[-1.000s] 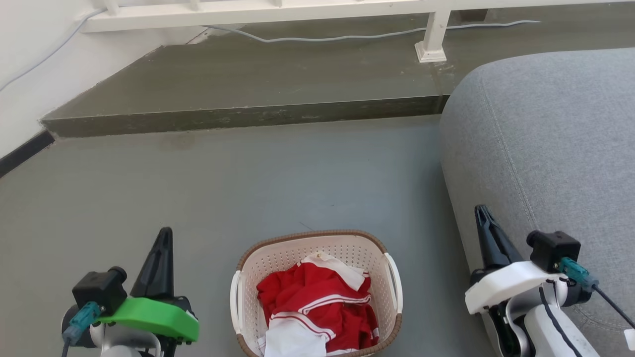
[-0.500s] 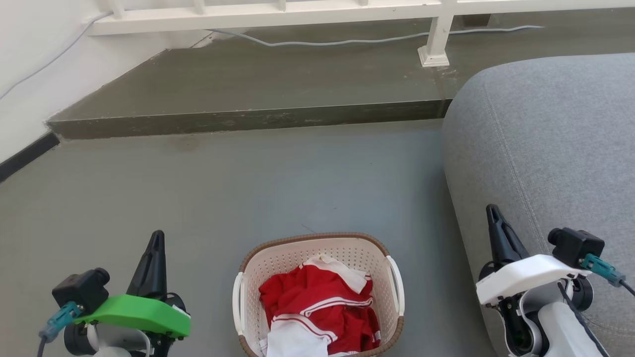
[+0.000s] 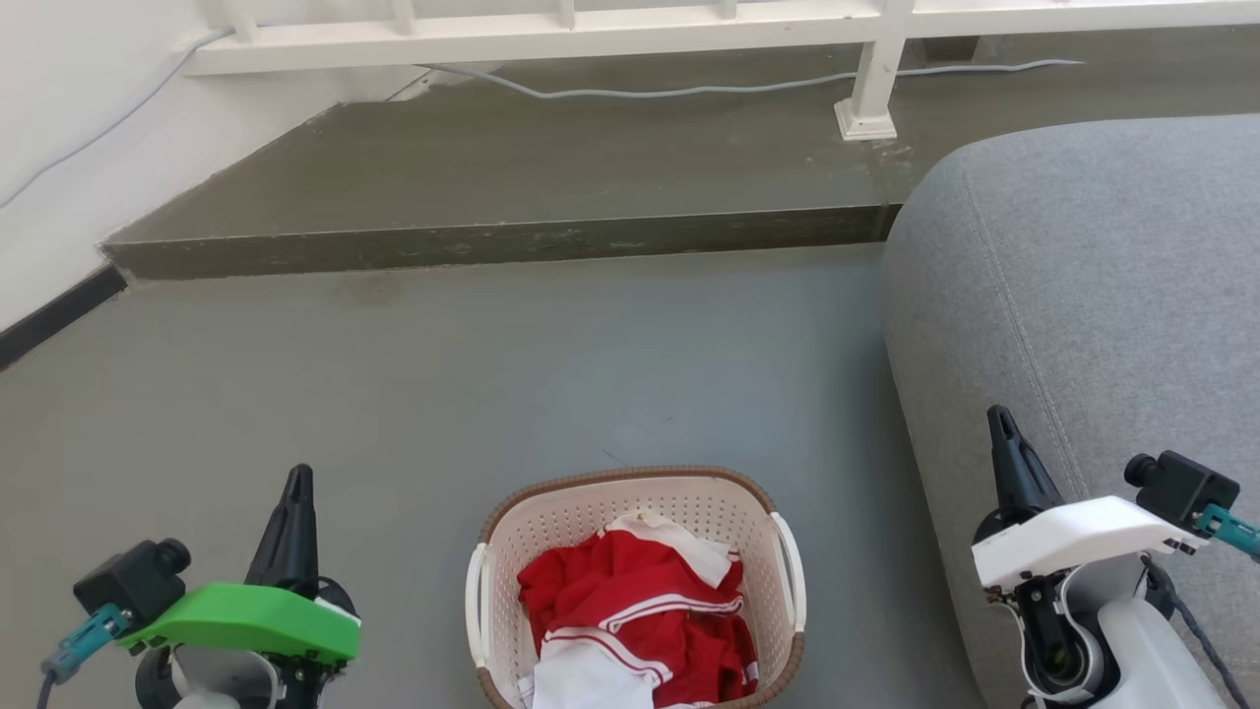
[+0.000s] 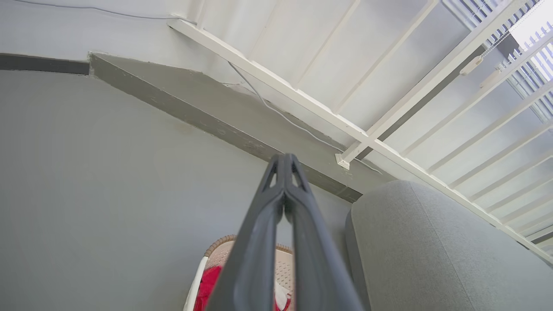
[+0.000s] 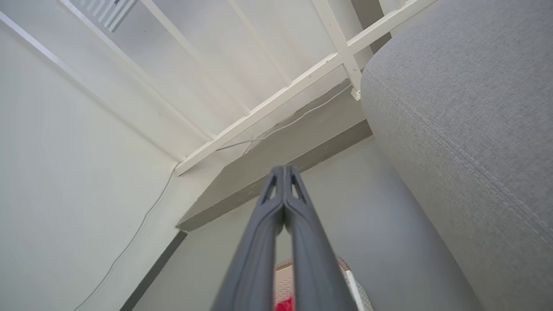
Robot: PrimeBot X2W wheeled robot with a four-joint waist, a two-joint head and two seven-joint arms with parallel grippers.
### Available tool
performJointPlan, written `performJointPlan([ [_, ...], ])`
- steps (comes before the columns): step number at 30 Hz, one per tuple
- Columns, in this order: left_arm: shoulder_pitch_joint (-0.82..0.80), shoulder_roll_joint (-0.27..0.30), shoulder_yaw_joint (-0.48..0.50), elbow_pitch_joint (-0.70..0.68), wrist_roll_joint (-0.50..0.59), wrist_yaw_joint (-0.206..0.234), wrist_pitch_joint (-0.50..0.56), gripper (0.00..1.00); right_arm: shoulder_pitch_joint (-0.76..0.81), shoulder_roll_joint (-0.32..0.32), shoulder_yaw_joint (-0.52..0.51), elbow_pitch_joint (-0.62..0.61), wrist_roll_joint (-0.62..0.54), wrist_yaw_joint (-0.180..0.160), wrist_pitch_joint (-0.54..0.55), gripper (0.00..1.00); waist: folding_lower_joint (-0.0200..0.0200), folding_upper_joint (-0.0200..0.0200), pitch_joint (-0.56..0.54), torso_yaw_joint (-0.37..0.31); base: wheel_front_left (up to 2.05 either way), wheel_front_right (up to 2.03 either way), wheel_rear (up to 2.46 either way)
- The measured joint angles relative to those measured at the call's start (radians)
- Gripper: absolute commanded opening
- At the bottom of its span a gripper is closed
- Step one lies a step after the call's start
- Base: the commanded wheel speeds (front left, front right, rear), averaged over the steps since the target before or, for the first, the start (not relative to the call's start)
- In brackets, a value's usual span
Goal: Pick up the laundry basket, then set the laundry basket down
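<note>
The laundry basket (image 3: pixel 551 512) stands on the grey floor at the bottom middle of the head view, cream-white and perforated, with a brown rim and white side handles. Red and white clothes (image 3: pixel 630 611) lie inside it. My left gripper (image 3: pixel 296 475) is shut and empty, off to the basket's left and clear of it. On the basket's right my right gripper (image 3: pixel 1001 417) is shut, empty, beside the sofa. The left wrist view shows the left gripper (image 4: pixel 285 156) closed above a slice of the basket (image 4: pixel 218 250). The right gripper (image 5: pixel 283 168) is closed in its own view, with the basket (image 5: pixel 352 283) behind the fingers.
A grey sofa (image 3: pixel 1083 295) rises on the right, close to my right arm. A raised dark step (image 3: pixel 492 241) crosses the floor ahead, with a white railing (image 3: pixel 591 25) and a loose cable (image 3: pixel 689 91) on it. A white wall (image 3: pixel 59 148) stands at the left.
The head camera has shifted, so the whole scene sits slightly lower and to the right. Both grippers have spread outward and lower in the view, still shut. The basket has not moved.
</note>
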Motion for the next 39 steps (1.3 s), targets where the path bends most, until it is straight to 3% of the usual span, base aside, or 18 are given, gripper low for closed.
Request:
performJointPlan([
  [39,-0.003,-0.007,0.087,0.029,-0.482,-0.007,0.143,0.00,-0.002,0.015,-0.135,0.002,0.518,0.054,0.141,0.00,0.0001,0.0000,-0.025,0.020,0.00,0.00,0.00],
])
